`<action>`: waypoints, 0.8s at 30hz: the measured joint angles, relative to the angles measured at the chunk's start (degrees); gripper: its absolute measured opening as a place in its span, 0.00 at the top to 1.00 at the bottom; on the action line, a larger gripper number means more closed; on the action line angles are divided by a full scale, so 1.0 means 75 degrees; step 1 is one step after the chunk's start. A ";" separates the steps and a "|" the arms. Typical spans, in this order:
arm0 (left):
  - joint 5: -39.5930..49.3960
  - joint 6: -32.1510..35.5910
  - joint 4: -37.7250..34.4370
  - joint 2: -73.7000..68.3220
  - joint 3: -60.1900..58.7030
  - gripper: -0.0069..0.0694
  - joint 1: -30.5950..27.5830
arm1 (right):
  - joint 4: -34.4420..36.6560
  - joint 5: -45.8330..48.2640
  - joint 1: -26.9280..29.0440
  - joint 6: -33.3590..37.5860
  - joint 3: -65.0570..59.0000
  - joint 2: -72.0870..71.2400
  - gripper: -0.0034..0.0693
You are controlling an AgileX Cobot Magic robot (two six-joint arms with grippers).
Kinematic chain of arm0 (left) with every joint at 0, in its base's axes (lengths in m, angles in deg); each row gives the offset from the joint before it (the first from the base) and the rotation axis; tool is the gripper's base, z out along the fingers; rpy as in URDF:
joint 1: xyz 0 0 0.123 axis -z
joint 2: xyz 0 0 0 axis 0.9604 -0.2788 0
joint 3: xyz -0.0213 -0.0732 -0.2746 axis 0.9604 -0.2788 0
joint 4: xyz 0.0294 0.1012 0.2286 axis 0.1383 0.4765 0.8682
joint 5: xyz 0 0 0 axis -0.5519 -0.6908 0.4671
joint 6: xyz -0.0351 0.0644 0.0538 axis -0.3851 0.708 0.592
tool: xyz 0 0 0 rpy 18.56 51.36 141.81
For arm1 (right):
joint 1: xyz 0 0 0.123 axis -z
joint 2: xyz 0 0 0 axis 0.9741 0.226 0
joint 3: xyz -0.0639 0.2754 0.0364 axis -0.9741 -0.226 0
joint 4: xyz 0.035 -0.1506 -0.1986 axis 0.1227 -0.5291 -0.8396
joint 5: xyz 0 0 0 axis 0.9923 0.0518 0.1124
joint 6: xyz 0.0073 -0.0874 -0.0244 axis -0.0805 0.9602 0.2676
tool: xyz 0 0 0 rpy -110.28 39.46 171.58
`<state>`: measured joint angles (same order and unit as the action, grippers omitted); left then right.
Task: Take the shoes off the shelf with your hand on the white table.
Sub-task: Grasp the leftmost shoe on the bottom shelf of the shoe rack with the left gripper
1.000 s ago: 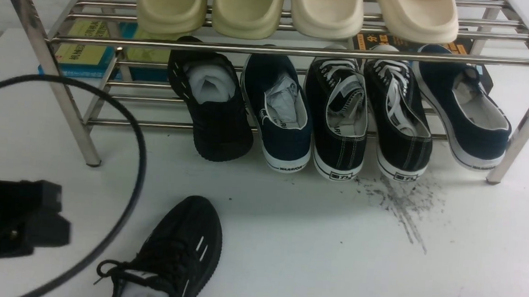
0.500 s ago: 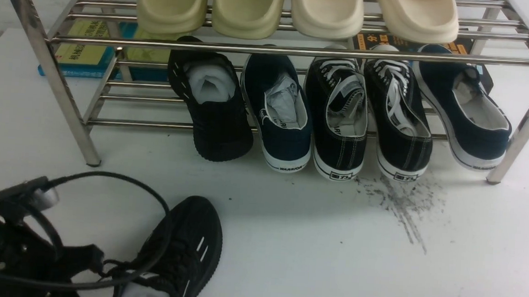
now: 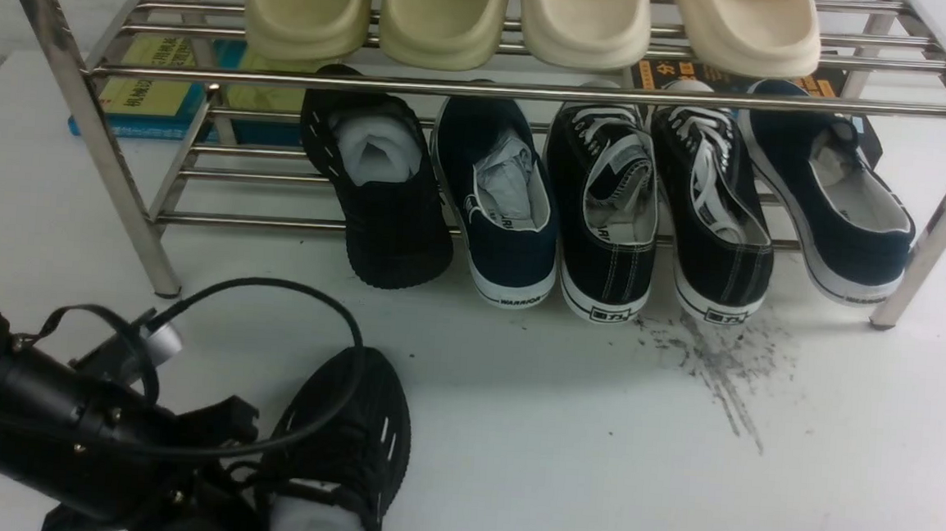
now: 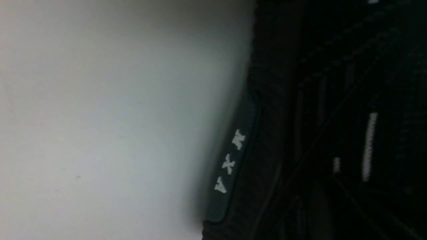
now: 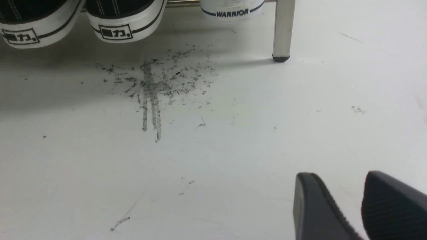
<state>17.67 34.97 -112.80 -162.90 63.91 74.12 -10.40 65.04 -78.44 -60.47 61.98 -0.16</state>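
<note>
white table (image 3: 591, 486); left end effector (image 3: 222, 480) low, beside black sneaker (image 3: 339, 446)

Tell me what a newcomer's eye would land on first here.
Probably the row of dark sneakers on the lower tier of the chrome rack, under four pale clogs on the upper tier. Next, the all-black sneaker on the white table, beside the left arm's looping cable.

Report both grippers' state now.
Left gripper: shut, against the black knit shoe; a grip can't be confirmed.
Right gripper: open, nothing between its fingers.
</note>
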 joint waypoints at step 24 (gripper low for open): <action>-0.0330 -0.2398 0.2397 -0.0125 0.3888 0.57 0.0614 | 0.0000 0.0000 0.0000 0.0000 0.0000 0.0000 0.62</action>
<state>15.20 16.99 -94.82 -163.84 93.07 78.73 -10.40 65.04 -78.44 -60.47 61.98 -0.16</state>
